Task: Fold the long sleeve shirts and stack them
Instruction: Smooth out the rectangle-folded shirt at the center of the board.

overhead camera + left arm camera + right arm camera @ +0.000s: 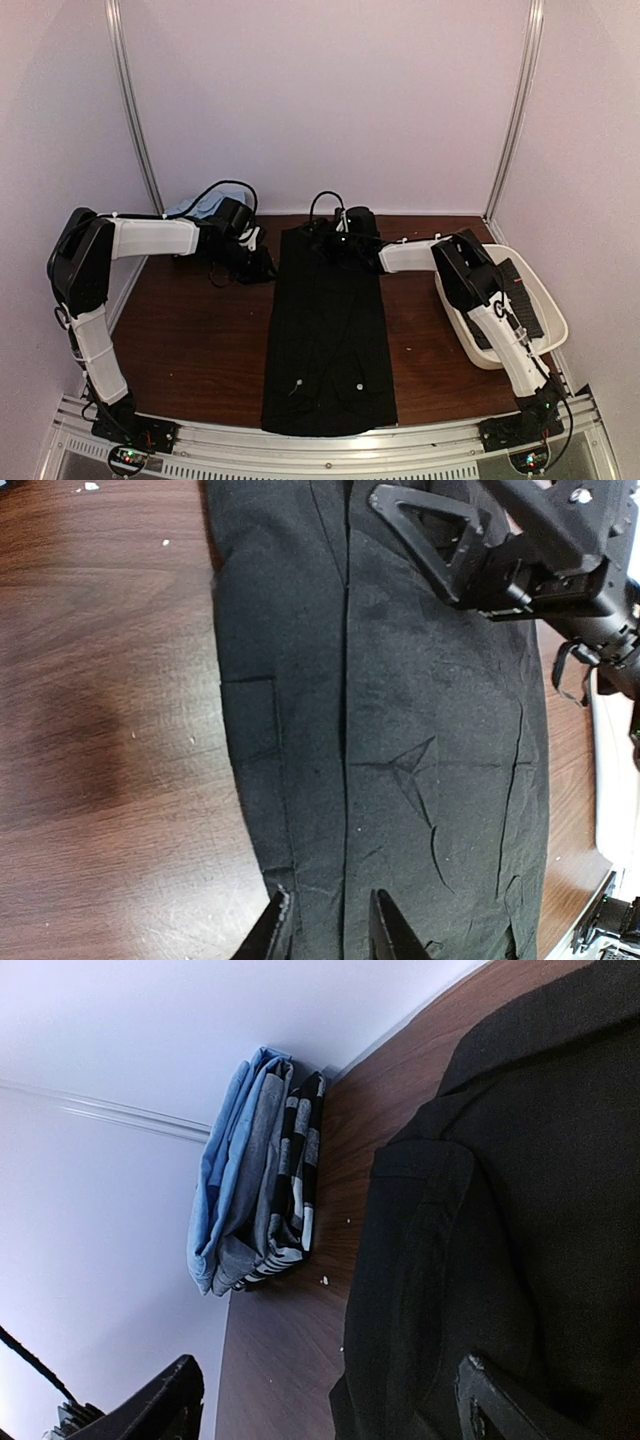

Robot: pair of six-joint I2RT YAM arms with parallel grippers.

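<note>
Brown wood makes up the table [190,340], and in its far left corner a folded stack [250,1170] of blue and black-and-white striped cloth stands against the wall. Just in front of it the left arm reaches in from the left edge. The left gripper [330,920] sits at the left side of the shirt [328,330], near its far end. Its fingers [275,930] stand a little apart, with flat cloth showing between them, and I cannot tell whether they pinch any of it. The shirt is plain black and folded lengthwise into a long strip. It lies flat down the middle of the table, from close to the far edge to the near edge, with two small white buttons showing near its near end. In the left wrist view a straight seam runs along it and a few creases cross the cloth. The right gripper [330,1390] hangs over the shirt's far end, where the cloth is doubled over. Its jaws are spread wide and grasp nothing. Along the right edge of the table stands a white basket [548,305] holding something dark with a fine pattern [522,298], too small to make out, and the right arm passes over the basket's near side.
</note>
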